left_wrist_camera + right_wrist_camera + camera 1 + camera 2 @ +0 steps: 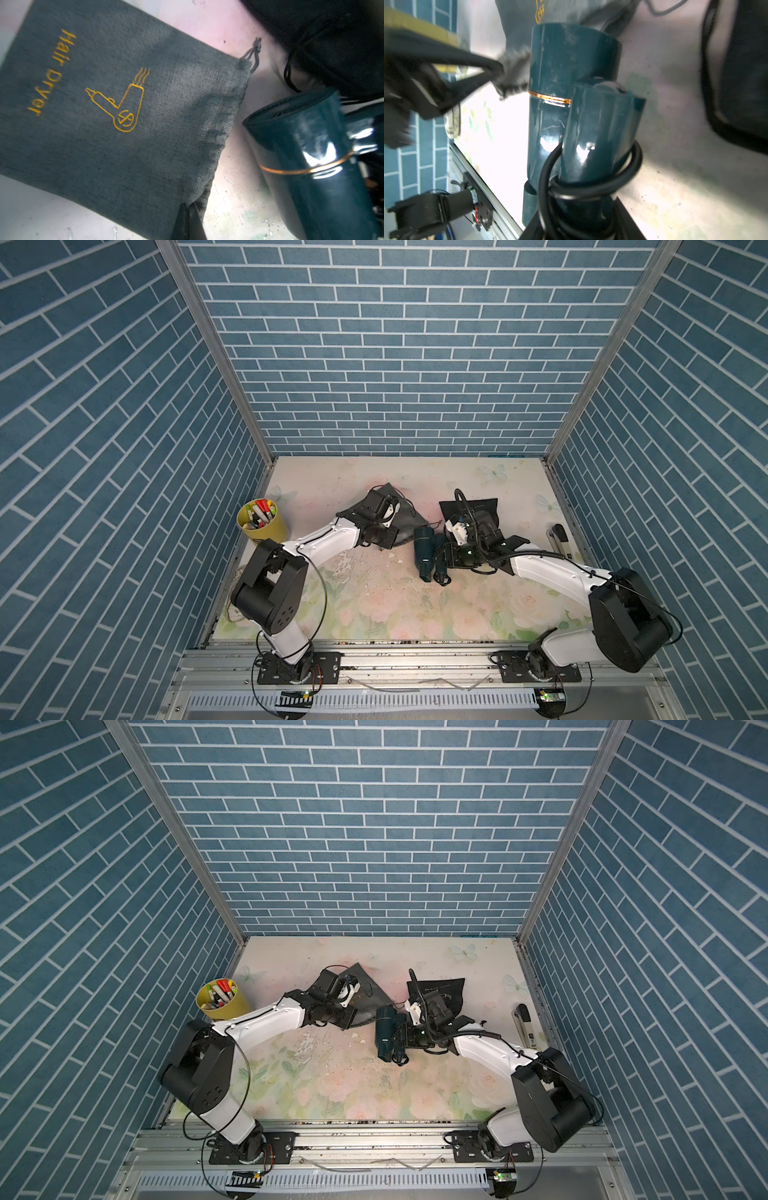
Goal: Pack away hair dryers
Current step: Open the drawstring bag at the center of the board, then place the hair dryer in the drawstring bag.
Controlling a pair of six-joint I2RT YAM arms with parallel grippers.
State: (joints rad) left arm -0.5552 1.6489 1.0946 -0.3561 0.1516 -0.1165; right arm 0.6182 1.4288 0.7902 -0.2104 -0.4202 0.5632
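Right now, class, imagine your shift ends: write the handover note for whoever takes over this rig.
The left gripper is shut on the grey pouch at its mouth edge.
The right gripper is shut on the teal hair dryer by its handle.
The dryer sits beside the pouch mouth, not inside.
The pink hair dryer is not in view; the black pouch lies partly under the right arm.
Left to do: bag the dryer.

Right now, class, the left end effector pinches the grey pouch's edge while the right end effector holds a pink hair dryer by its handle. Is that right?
Not pink: the hair dryer is dark teal, as the right wrist view shows. The left end effector pinches the edge of the grey pouch, and the right end effector holds the dryer by its handle.
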